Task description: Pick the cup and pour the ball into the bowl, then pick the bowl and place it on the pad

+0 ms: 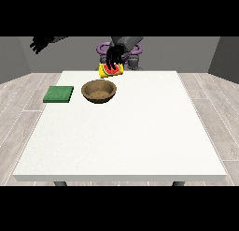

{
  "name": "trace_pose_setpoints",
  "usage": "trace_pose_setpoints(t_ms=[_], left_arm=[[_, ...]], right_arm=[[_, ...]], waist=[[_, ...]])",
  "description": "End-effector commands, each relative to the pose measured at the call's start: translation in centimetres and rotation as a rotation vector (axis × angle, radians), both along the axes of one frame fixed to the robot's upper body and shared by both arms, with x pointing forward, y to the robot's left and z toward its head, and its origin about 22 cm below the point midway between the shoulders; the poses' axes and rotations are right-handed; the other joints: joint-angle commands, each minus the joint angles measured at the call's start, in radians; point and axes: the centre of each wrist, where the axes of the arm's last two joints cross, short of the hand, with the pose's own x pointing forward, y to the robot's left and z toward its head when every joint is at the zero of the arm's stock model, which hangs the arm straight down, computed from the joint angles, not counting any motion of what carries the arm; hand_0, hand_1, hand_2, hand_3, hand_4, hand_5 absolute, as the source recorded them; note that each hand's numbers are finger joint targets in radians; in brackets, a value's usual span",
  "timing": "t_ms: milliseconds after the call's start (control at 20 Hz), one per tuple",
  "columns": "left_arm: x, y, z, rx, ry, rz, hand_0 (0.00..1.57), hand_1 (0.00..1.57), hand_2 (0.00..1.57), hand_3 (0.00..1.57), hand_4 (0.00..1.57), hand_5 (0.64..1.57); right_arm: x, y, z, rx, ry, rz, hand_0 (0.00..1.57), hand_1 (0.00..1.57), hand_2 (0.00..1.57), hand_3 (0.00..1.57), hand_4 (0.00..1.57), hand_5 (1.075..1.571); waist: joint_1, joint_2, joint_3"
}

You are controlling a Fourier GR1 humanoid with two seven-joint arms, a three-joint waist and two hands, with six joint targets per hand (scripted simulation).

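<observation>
- The cup [111, 70], yellow with a red watermelon picture on its side, was held tilted above the far edge of the counter [140, 132], its printed side toward the camera and just behind the bowl [99, 91]
- No ball could be made out, neither in the cup nor in the bowl, so whether it had gone across could not be told
- The black hand at the middle of the view [114, 54] was down over the top of the cup, its fingers [112, 62] draped onto it and grasping it
- By my reading, the pour was the step in hand: cup taken and leaning toward the bowl, the bowl itself untouched
- The wooden bowl stood upright on the counter, apart from the green pad [59, 94] at the view's left, with bare counter between them
- The hand at the view's left [38, 44] hung high and well off the counter, away from everything; how its fingers lay could not be told
- The next move called for bringing the cup's mouth over the bowl's rim so the ball would land inside, then setting the cup aside before going for the bowl
</observation>
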Motion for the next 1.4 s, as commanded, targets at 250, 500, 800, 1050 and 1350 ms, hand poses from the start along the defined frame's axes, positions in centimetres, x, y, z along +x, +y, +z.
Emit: trace_pose_setpoints(t_ms=[250,500,800,1050,1350], left_arm=[[-2.9,-4.7,2.2,0.287,-0.004,-0.034,0.25,0.25,1.23,1.56,1.08,1.570],[-3.4,-4.1,1.3,0.313,0.041,-0.068,0.00,0.00,1.06,1.54,1.11,1.571],[-0.7,0.8,4.9,-0.180,-0.006,-0.033,0.80,0.80,1.57,1.56,1.17,1.561],[0.9,4.9,10.2,-0.733,-0.037,-0.034,0.64,0.64,0.94,0.67,1.28,1.545],[1.5,9.4,15.2,-1.345,0.034,-0.104,0.00,0.00,0.00,0.00,1.09,1.571]], right_arm=[[2.1,2.3,-1.4,0.020,-0.004,0.022,0.00,0.00,0.00,0.32,0.69,1.553],[2.8,3.9,0.0,0.008,0.012,0.024,0.00,0.00,0.00,0.05,0.71,1.548],[0.8,1.2,-1.1,0.020,0.039,-0.086,0.00,0.00,0.00,0.14,0.73,1.546],[0.9,1.7,-1.4,0.000,0.044,-0.154,0.00,0.00,0.00,0.13,0.78,1.559],[0.8,2.1,-2.2,0.004,0.062,-0.199,0.00,0.00,0.00,0.00,0.78,1.555]], waist=[[-0.041,0.016,-0.0004],[-0.010,-0.014,-0.0016],[0.111,-0.033,-0.0044],[0.212,-0.020,-0.0131],[0.286,0.027,-0.0136]])
